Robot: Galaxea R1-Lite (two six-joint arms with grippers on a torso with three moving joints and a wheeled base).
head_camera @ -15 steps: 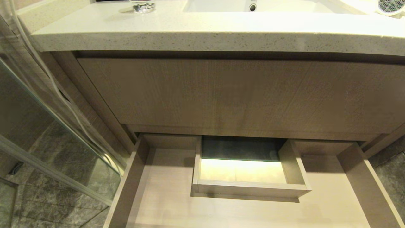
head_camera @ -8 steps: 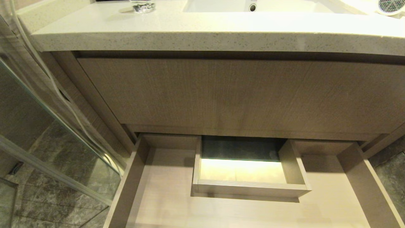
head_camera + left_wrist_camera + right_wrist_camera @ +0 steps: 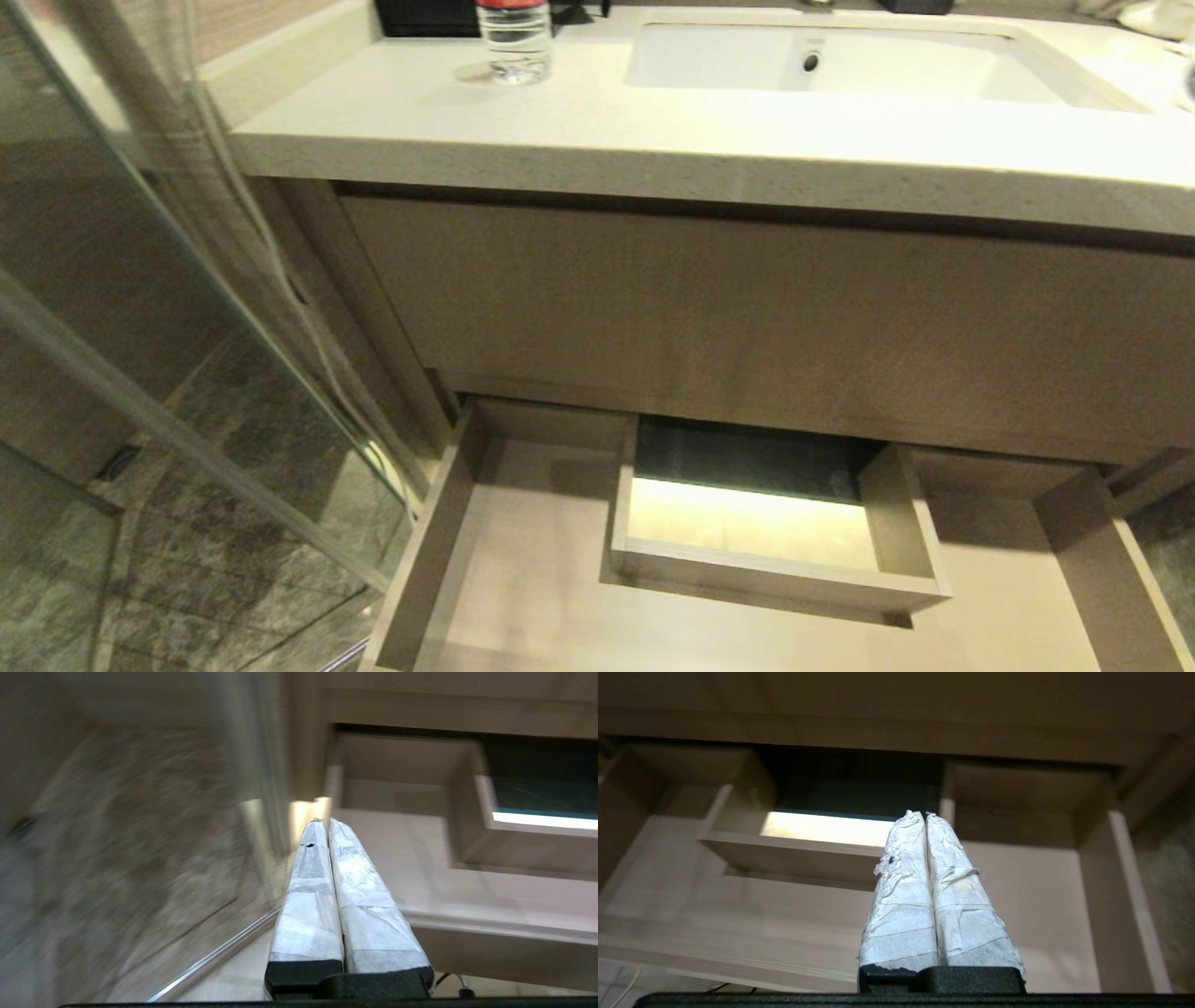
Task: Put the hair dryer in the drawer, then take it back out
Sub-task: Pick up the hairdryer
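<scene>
open drawer (image 3: 523, 597), both jaws pressed together, holding nothing

A bathroom is showing here: a white inset sink (image 3: 822, 65) is sitting in a speckled stone counter (image 3: 653, 140), a wood-grain vanity drawer (image 3: 523, 579) is standing open below the sink, and a glass shower screen (image 3: 140, 355) over grey floor tiles (image 3: 205, 560) is standing left of the sink.

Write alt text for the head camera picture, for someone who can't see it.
An open light-wood drawer, pale inside with nothing lying in it, surrounds a boxed cutout below a plain wood-grain panel. Above, the speckled countertop holds a white sink and a clear bottle. A glass partition stands at left; no gripper shows.
</scene>
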